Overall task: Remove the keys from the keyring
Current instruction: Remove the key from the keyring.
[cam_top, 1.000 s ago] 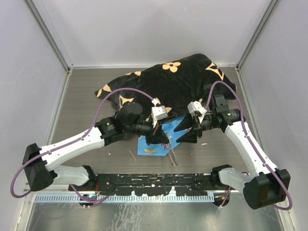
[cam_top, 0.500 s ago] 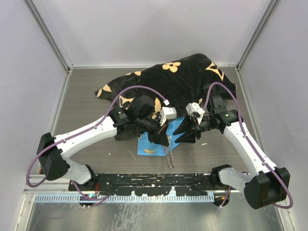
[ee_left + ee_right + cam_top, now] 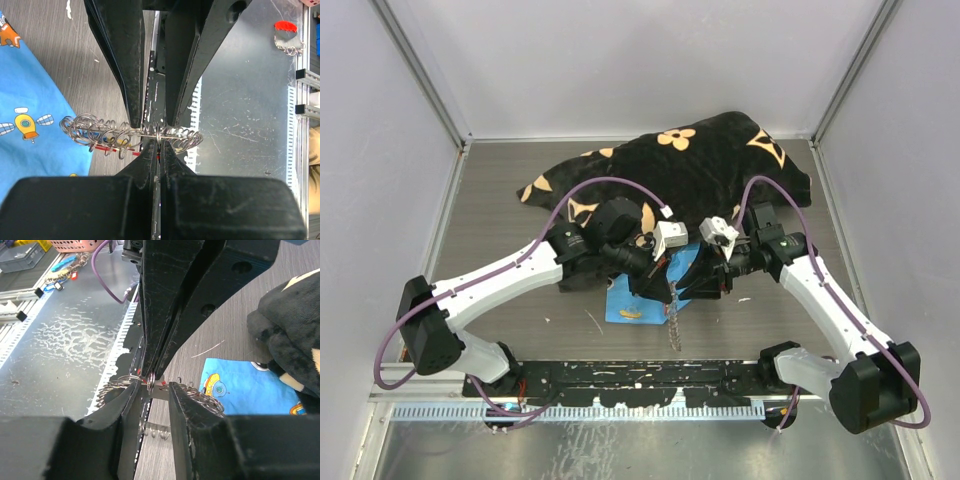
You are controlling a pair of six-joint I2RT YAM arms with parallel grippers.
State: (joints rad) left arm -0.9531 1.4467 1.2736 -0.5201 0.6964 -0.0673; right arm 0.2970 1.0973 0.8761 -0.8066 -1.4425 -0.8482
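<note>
While left claw (image 3: 157,144) pinches keyring (image 3: 100,133), right claw (image 3: 152,385) meets it, parted.

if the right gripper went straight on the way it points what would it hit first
The keyring: its coils lie across the open tips of the right gripper. Just beyond, pointing back at it, the left gripper pinches the ring, so that likely comes next.
</note>
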